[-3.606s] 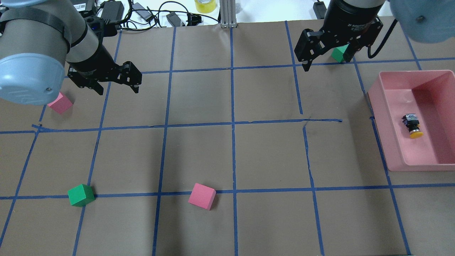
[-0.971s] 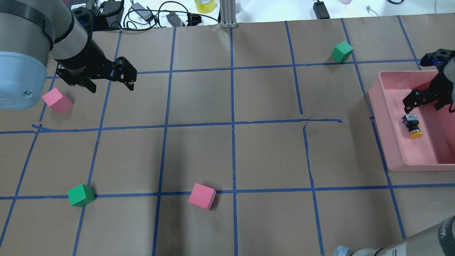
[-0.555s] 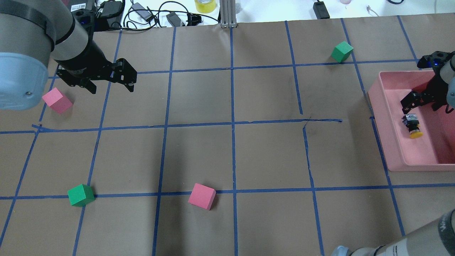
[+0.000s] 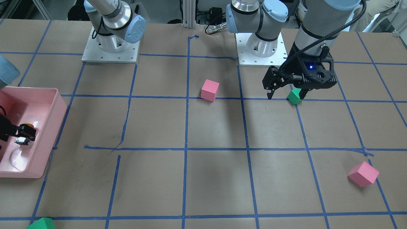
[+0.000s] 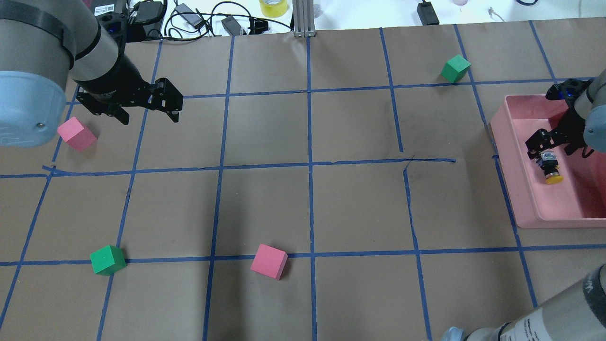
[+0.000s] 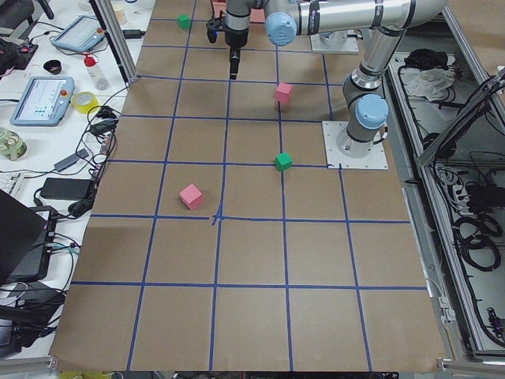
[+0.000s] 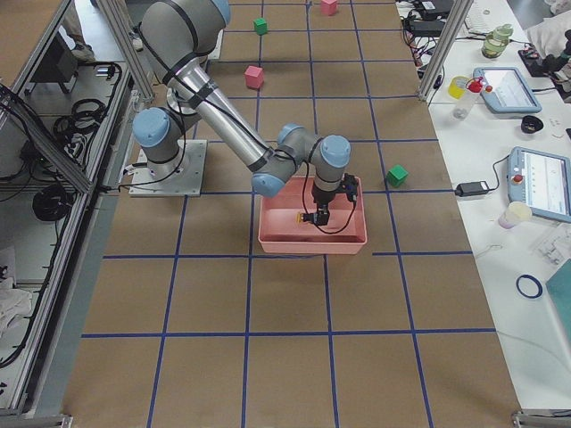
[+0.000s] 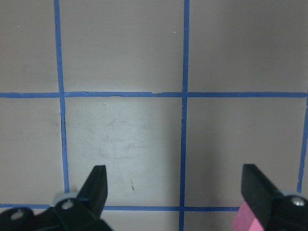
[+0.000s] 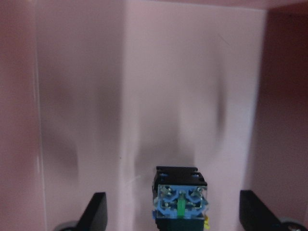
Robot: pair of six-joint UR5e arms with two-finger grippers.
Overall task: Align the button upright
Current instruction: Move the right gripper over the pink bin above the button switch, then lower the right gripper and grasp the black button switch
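The button (image 9: 180, 202) lies sideways between the fingers of the wide-open, empty right claw (image 5: 555, 147).

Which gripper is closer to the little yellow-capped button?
Right. The right gripper is open right at the small yellow-capped push-button; the left gripper hangs far across the table.

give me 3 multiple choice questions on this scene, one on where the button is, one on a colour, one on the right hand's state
1. Where is the button relative to the pink bin?
A beside it
B inside it
C beneath it

2. What colour is the button's cap?
A red
B green
C yellow

3. The right hand is:
A open over the button
B shut on the button
C shut and empty

Answers:
1 B, it lies on its side on the bin floor, within the walls.
2 C, the overhead view shows a yellow cap.
3 A, the right wrist view shows the fingers wide apart, clear of the button.
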